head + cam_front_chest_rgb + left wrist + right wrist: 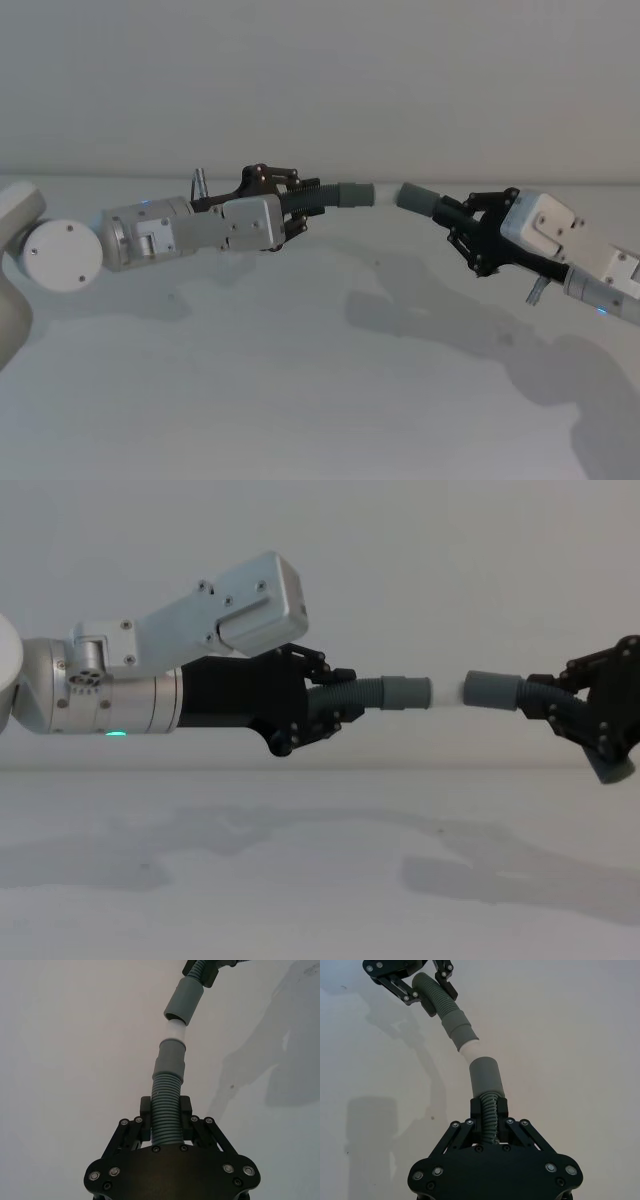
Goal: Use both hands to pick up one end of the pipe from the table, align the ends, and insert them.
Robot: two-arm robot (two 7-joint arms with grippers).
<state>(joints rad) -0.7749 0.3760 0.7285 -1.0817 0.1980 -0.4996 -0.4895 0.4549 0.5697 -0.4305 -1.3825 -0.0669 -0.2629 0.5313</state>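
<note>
White table [300, 400] below. Left gripper [335, 708] clamps the white-tipped pipe [385, 693]; right gripper [560, 708] clamps the other [495, 691]. Both aloft, ends touching. Alignment step; next, push them together coaxially.

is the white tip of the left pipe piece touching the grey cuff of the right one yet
Touching. The chest view shows the white plug tip reaching the smooth grey cuff; both hang above the white table.

setting: bare lab or robot test bench, no household items
surface: plain matte white flat table [300, 400], shadows only
backdrop: plain pale grey wall [320, 70] directly behind table
equipment: silver cylindrical robot arm [120, 705] with glowing green ring
</note>
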